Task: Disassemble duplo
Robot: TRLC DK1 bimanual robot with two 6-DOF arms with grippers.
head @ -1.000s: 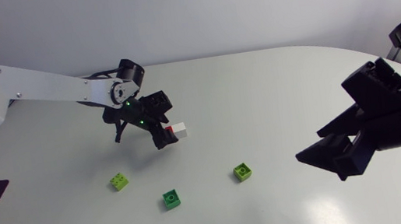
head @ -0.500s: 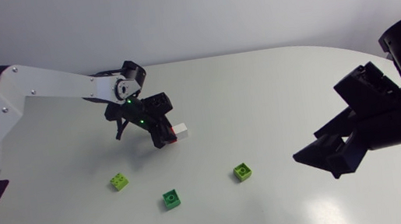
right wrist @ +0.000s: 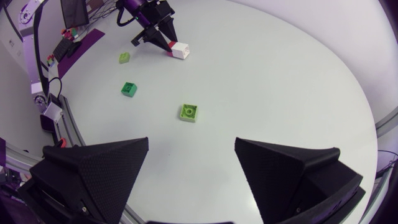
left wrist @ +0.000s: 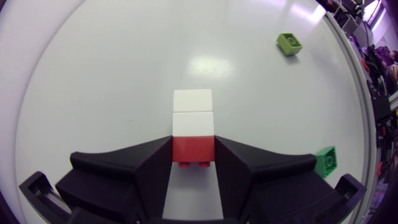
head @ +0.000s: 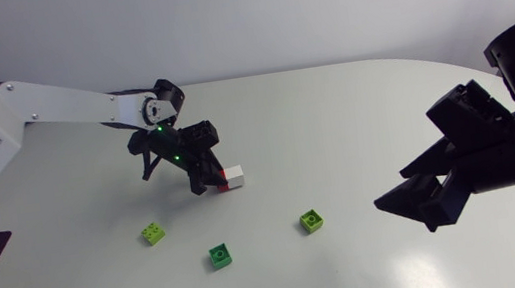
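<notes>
The short stack of hard, glossy plastic duplo bricks, one red brick and two white bricks beyond it, sits left of the middle of the smooth white table (resting or just lifted, I cannot tell). The matte black left gripper is clamped on the red end. The right gripper hangs well apart, its wedge fingers spread wide. I judge it should pinch the white pair on flat faces, then bend, not pull. Three loose green bricks lie nearby.
</notes>
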